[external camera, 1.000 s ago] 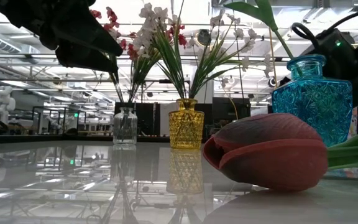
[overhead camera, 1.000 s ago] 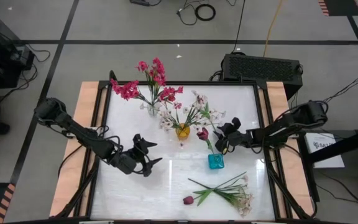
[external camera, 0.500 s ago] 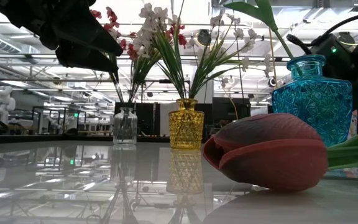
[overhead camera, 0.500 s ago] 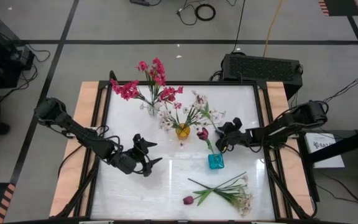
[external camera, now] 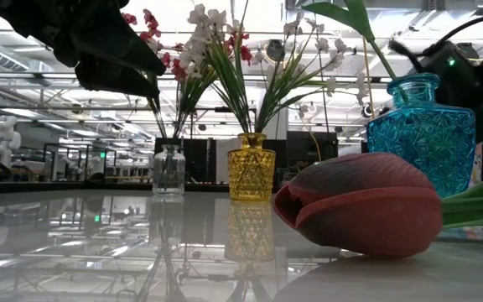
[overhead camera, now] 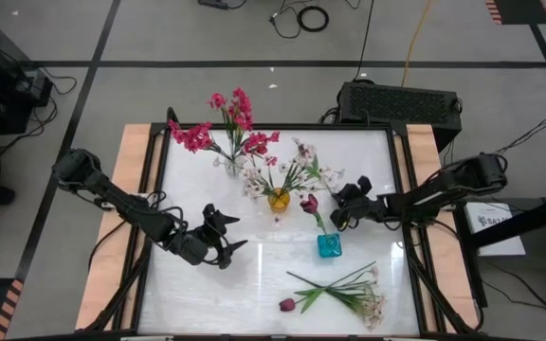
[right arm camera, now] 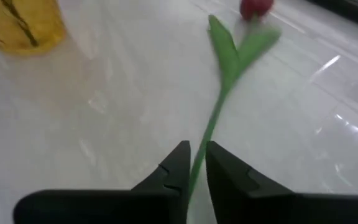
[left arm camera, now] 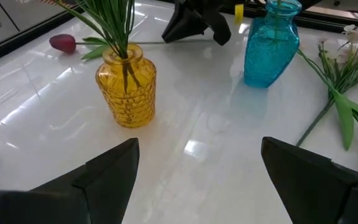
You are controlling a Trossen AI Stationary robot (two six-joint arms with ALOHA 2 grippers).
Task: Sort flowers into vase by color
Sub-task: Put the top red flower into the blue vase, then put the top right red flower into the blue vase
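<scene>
While clenching the green stem of a dark maroon tulip bud in the right gripper, as it lies on the table; idling spread, the left gripper.

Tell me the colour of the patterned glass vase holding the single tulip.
Turquoise blue, clearest in the low view.
</scene>
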